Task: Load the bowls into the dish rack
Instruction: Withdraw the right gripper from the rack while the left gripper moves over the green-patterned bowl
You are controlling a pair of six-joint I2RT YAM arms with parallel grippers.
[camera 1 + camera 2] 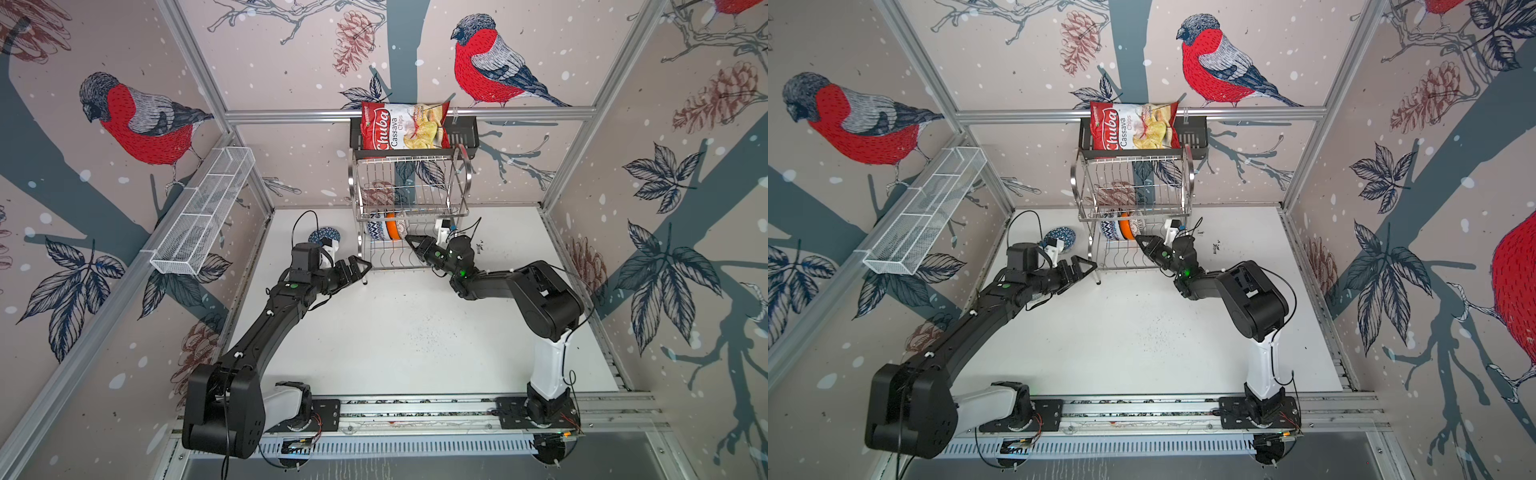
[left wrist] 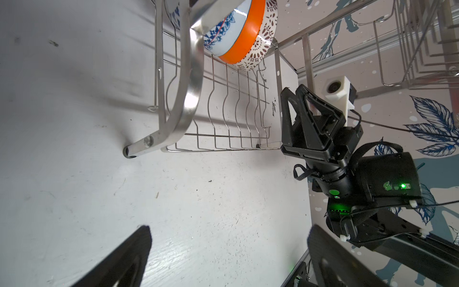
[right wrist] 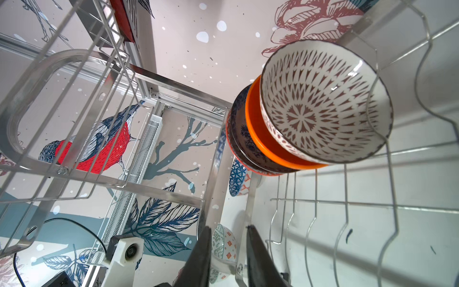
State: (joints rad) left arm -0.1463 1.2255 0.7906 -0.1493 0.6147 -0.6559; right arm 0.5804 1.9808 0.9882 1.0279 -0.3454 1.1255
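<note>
Steel rack (image 1: pixel 464 178), two wire tiers, at the far side of the white table (image 1: pixel 415 332).

On the lower tier, toward its left end, you see bowls standing on edge, packed face to back. A brown-and-white bowl (image 3: pixel 323 104) is nearest your right gripper (image 1: pixel 409 239). The orange bowl (image 3: pixel 253 119) is behind it and a dark blue bowl (image 3: pixel 244 139) behind that. A blue lattice bowl (image 3: pixel 235 179) stands at the far end, partly hidden. One more bowl (image 1: pixel 320 235) lies on the table outside the rack, to its left. In both top views the left wrist camera covers only part of its lower edge.

Your right gripper reaches into the lower tier from the right, its tips near the brown-and-white bowl. The right wrist view shows them apart from it. Its fingers (image 3: pixel 258 258) stand a narrow gap apart and grasp nothing.

Your left gripper (image 1: pixel 361 266) hangs above the table just beside the rack's front left leg (image 2: pixel 139 149), spread wide, released and empty.

Above the rack, a chips bag (image 1: pixel 403 126) sits in a black shelf (image 1: pixel 463 133). A white mesh basket (image 1: pixel 203 212) hangs on the left wall.
</note>
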